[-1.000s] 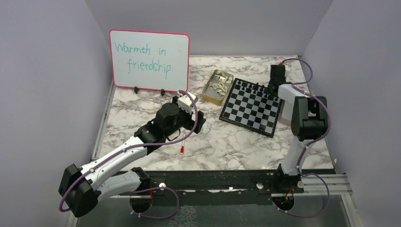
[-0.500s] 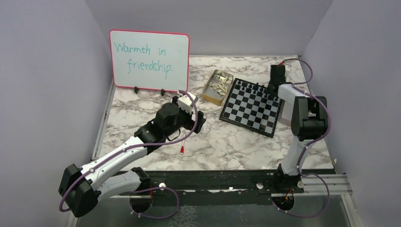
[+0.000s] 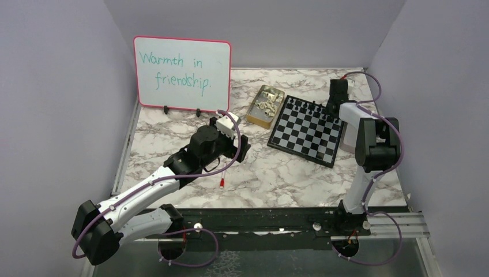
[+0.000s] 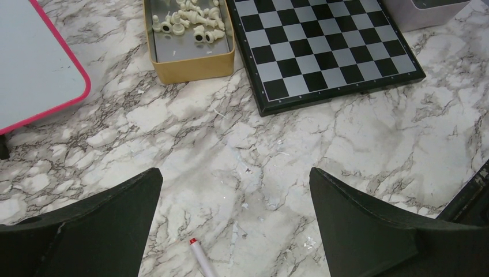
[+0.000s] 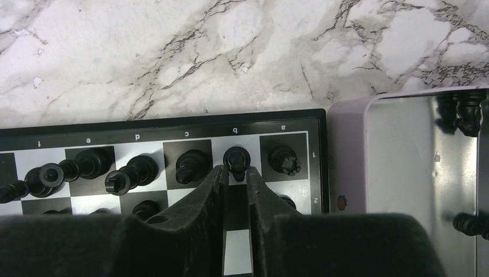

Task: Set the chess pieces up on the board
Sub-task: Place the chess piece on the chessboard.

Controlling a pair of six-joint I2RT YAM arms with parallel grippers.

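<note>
Right jaws: slightly apart, flanking black piece on board.
Left jaws: wide apart, empty.
Retreat: not yet begun, no drift.

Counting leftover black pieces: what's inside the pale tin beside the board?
The pale tin shows two black pieces, one by its far wall, one nearer. The right hand covers its near end; any pieces there are hidden.

A glossy black chessman stands on the black-and-silver checked chessboard just ahead of the right jaws, fellow chessmen either side; a pink metal tin lies right of the jaws
</note>
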